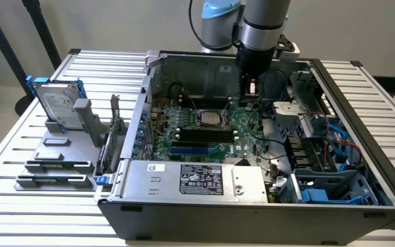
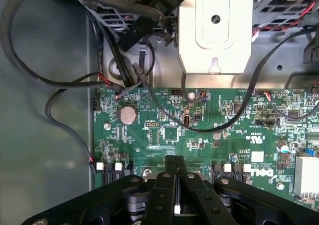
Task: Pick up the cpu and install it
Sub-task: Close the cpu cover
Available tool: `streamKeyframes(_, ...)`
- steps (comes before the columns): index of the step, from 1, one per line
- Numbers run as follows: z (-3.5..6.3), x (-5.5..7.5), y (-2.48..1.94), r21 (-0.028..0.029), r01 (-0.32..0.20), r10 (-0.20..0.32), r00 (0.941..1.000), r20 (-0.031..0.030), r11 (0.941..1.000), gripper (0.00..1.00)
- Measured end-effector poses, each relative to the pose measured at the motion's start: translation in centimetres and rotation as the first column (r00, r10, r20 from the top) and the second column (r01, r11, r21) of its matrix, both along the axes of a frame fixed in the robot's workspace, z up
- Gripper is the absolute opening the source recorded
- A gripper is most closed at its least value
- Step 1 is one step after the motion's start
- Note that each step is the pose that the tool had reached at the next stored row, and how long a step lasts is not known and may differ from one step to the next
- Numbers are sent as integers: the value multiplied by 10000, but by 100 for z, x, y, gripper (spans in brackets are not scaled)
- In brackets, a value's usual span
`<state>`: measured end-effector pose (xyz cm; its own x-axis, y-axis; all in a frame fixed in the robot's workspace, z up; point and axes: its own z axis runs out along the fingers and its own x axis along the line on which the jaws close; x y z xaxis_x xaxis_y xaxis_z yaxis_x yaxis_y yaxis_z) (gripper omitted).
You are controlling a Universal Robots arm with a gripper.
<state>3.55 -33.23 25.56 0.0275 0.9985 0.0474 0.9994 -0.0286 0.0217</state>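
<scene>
The black-fingered tool [image 1: 251, 92] hangs closed on nothing, upper centre of the frame, above the green circuit board [image 1: 172, 145] of the open grey computer case [image 1: 252, 218], laid flat so the socket [image 1: 197, 122] faces up, where the small silvery square cpu [image 1: 209, 117] sits, apparently seated.
</scene>
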Motion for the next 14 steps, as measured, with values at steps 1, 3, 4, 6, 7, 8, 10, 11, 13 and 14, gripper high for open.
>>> streamKeyframes(1,0,-3,-1,3,2,-2,9999,-132,10000,11)
streamKeyframes(3,0,-8,-5,5,2,-2,9993,-369,10000,11)
streamKeyframes(4,-1,-13,-7,5,2,-2,9989,-470,10000,11)
streamKeyframes(6,-2,-28,-12,8,3,-2,9981,-620,10000,11)
streamKeyframes(7,-1,-39,-16,7,4,-3,9977,-681,10000,11)
streamKeyframes(8,-1,-52,-19,6,3,-2,9973,-734,10000,11)
streamKeyframes(10,-1,-84,-27,7,2,-2,9966,-830,10000,11)
streamKeyframes(11,-1,-101,-31,6,2,-1,9961,-877,10000,11)
streamKeyframes(13,-1,-137,-38,6,2,-1,9951,-989,10000,11)
streamKeyframes(14,0,-153,-40,5,3,-2,9944,-1053,10000,11)
